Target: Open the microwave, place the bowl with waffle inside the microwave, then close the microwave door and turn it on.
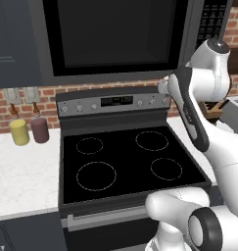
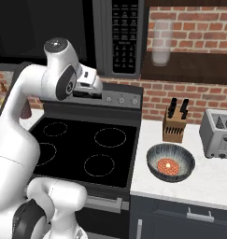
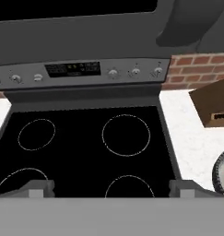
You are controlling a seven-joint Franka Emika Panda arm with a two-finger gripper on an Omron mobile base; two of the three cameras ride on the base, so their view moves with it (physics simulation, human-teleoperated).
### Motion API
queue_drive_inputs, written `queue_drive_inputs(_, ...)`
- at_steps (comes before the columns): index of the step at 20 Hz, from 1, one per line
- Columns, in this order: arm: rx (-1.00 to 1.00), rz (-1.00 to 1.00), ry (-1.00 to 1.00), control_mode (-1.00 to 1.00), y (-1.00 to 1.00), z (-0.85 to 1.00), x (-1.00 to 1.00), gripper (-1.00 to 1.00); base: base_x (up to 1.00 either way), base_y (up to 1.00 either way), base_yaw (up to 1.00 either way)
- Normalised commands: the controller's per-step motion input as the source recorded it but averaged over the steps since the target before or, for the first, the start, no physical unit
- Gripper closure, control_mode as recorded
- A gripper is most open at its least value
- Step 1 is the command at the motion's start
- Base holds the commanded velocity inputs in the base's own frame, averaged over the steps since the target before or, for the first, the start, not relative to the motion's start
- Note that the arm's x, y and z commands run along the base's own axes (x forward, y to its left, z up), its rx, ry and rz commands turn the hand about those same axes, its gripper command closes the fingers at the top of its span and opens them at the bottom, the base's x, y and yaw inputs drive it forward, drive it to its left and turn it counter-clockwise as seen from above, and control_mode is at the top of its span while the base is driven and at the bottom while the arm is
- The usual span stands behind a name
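Note:
The microwave (image 1: pixel 115 39) hangs above the stove. Its door (image 1: pixel 113 34) is closed, and the black keypad (image 2: pixel 124 37) runs down its right side. The dark bowl (image 2: pixel 171 162) sits on the white counter right of the stove, with the orange-red waffle (image 2: pixel 167 165) lying in it. Its rim (image 3: pixel 222 173) also shows at the right edge of the hand view. My gripper (image 2: pixel 100 88) hovers over the front part of the stove, in front of the microwave and well left of the bowl. It is open (image 3: pixel 111 189), its fingertips (image 3: pixel 37 188) spread wide with nothing between them.
The black-topped stove (image 1: pixel 125 162) with its knob panel lies under the hand. A knife block (image 2: pixel 174 122) and a toaster (image 2: pixel 217 133) stand behind the bowl. A yellow cylinder (image 1: pixel 19 131) and a maroon one (image 1: pixel 40 129) stand on the left counter.

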Motion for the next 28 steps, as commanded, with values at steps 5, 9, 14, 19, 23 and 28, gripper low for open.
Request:
queue_drive_inputs(5, -0.03, -0.20, -0.26, -1.00, -0.26, 0.21, 0.17, -1.00, 0.00, 0.00, 0.00)
queue_drive_inputs(9, 0.00, -0.17, -0.26, -1.00, -0.22, 0.21, 0.19, -1.00, 0.00, 0.00, 0.00)
queue_drive_inputs(14, 0.00, -0.05, -0.14, -1.00, -0.12, 0.33, 0.20, -1.00, 0.00, 0.00, 0.00)
queue_drive_inputs(19, -0.05, 0.03, 0.00, -1.00, 0.00, 0.49, 0.20, -1.00, 0.00, 0.00, 0.00)
queue_drive_inputs(23, -0.01, 0.05, 0.00, -1.00, -0.16, 0.34, 0.23, -1.00, 0.00, 0.00, 0.00)
queue_drive_inputs(28, 0.01, 0.00, -0.05, -1.00, -0.33, 0.02, 0.28, -1.00, 0.00, 0.00, 0.00)
